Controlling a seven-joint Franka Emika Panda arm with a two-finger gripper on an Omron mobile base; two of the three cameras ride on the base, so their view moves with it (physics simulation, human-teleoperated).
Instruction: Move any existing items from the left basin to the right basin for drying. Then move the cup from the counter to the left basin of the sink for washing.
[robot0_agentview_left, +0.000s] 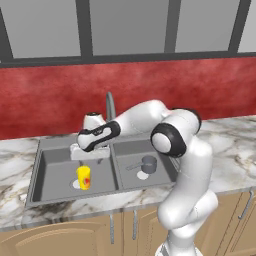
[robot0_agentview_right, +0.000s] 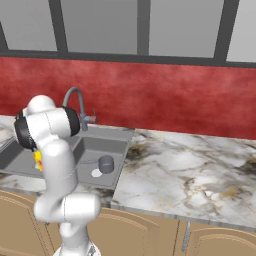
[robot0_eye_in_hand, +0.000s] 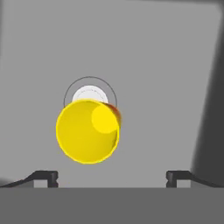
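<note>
The yellow cup (robot0_eye_in_hand: 88, 131) is standing upright in the left basin (robot0_agentview_left: 55, 172) just ahead of and between the fingers (robot0_eye_in_hand: 46, 177), which are spreading wide apart, suggesting release is finishing and a clear lift away is following.

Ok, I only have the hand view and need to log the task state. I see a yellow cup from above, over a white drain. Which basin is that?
Observer: The left basin. The yellow cup stands upright in it.
Operator: And the grey pot?
Observer: The small grey pot sits in the right basin, with its handle pointing toward the divider.
Operator: Is the claw clear of the cup?
Observer: Yes. The claw hangs open above the cup, and a gap shows between them in the left base view.
</note>
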